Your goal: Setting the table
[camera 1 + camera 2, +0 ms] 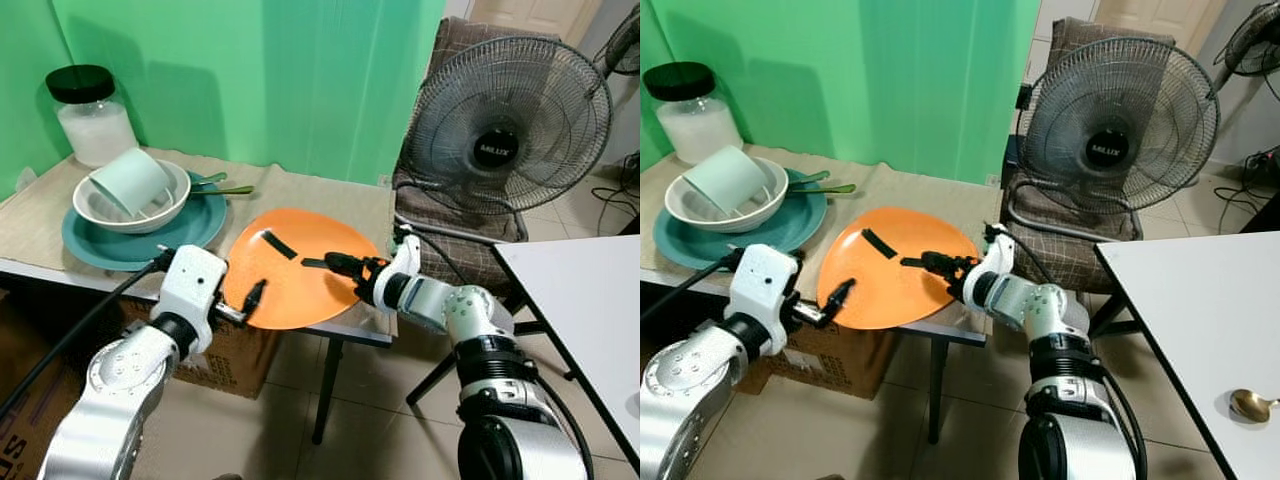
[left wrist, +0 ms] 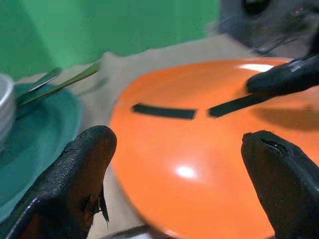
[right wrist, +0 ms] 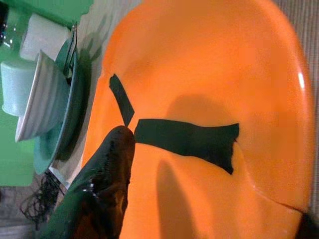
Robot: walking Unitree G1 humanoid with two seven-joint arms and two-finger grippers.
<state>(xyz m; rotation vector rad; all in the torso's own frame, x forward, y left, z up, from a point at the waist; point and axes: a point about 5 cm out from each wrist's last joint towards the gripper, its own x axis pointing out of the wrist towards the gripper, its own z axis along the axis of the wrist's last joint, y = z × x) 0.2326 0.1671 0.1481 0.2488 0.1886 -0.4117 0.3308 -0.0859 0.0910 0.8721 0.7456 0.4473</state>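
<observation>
The orange plate (image 1: 300,265) sits tilted at the near edge of the table (image 1: 330,195); the right gripper (image 1: 340,266) pinches its right rim, while the left gripper (image 1: 252,297) stands open at the left rim. Judged light, rigid and glossy, so likely slippery; opposing rim holds look safest
</observation>
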